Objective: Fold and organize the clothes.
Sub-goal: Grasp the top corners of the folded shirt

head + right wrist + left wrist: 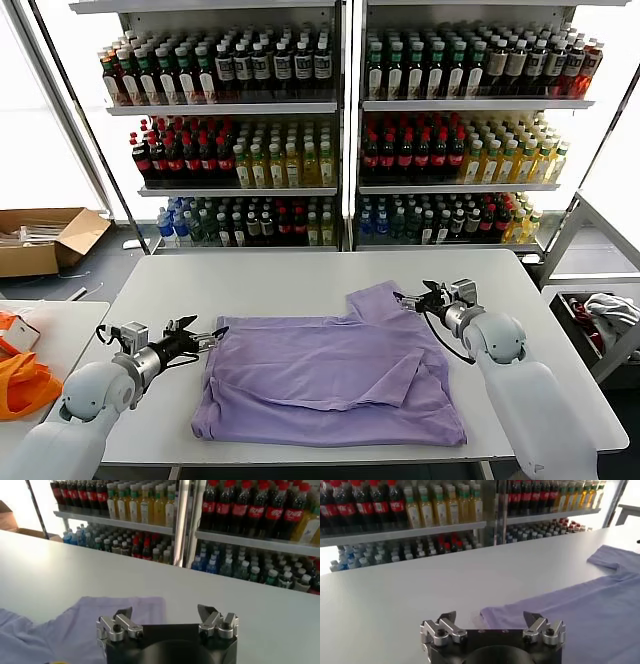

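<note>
— Spread flat on the white table (300, 280), the lavender T-shirt (330, 375) is seen just beyond the left gripper (205, 340), jaws held apart, empty.

— And the right gripper (415, 298)? Jaws parted too, nothing gripped, sleeve just beside it.

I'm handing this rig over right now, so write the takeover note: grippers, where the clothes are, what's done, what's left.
Left gripper: open, empty, low over the table at the T-shirt's left corner, fingertips just short of the fabric.
Right gripper: open, empty, at the far right sleeve, beside the fabric.
Lavender T-shirt: lying on the white table, plain side up, partly folded, with overlapping layers and creases; one sleeve sticks out at the far edge.
Done: shirt laid out, some folding started.
Left: grasp both sides, finish the folds, tidy it away.
Off to the left, an orange bag on a side table; not part of the job.
</note>
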Controlling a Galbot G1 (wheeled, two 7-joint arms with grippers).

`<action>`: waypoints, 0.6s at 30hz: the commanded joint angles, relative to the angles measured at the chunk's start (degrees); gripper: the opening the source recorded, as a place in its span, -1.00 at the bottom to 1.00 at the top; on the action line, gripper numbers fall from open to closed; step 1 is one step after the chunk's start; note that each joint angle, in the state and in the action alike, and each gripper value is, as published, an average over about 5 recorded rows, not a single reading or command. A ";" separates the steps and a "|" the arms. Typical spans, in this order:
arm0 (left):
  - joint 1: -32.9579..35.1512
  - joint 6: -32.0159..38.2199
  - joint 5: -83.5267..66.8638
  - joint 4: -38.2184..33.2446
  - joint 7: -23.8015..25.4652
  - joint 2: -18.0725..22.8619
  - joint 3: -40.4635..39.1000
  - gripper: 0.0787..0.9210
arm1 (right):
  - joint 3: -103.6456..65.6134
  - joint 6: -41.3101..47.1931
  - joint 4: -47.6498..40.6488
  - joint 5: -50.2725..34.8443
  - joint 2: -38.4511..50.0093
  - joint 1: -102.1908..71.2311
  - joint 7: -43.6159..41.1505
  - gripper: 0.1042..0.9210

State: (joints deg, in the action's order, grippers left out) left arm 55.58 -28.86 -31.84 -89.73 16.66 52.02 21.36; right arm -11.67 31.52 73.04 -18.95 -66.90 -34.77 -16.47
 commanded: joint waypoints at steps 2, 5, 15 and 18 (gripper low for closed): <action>-8.45 -0.14 -1.22 7.70 0.52 0.58 -4.77 0.77 | 5.44 0.45 -12.18 1.47 -3.63 8.28 -1.01 0.76; -8.37 -0.20 -1.23 7.96 0.54 1.48 -5.36 0.77 | 6.10 0.91 -12.11 1.50 -3.69 8.13 -0.40 0.76; -6.33 -0.46 -1.45 7.54 0.66 2.40 -5.81 0.26 | 7.42 1.17 -13.36 1.27 -3.87 9.05 0.02 0.29; -6.19 -0.44 -1.41 7.84 0.95 2.63 -6.01 0.06 | 7.38 1.05 -13.09 1.25 -3.90 8.86 0.03 0.07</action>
State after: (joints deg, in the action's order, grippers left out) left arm 50.49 -29.22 -33.00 -83.14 17.49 54.35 16.31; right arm -5.78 32.22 62.81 -18.06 -70.11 -27.54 -16.62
